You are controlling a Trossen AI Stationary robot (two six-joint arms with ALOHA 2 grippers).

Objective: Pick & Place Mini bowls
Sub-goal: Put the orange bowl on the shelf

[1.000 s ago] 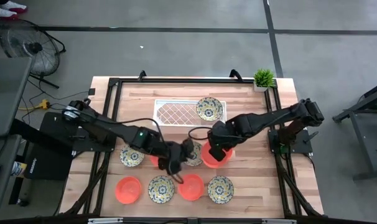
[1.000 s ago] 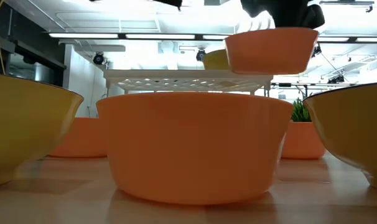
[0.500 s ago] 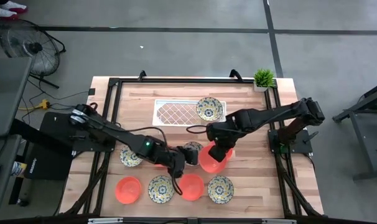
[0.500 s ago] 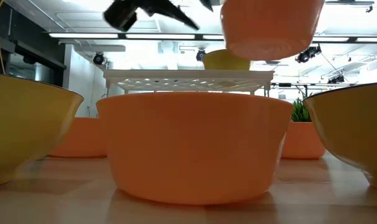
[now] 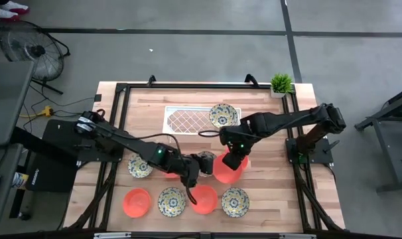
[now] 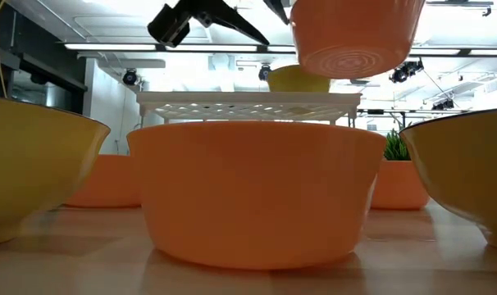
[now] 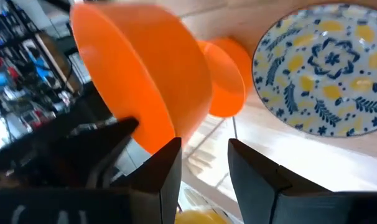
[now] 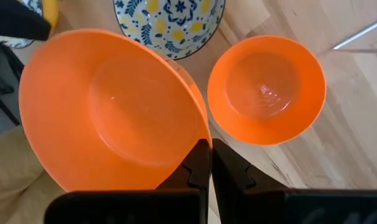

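Pinching an orange bowl by its rim, our right gripper holds it above mid-table, near the tray; our left gripper hovers beside, fingers parted, empty.

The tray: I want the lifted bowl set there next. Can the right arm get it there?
Probably yes. The right hand grips an orange bowl above the table, and the tray is mostly bare, with one floral bowl at its end.

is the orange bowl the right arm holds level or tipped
Tipped: the low view shows the orange bowl's ringed underside, lifted above the table.
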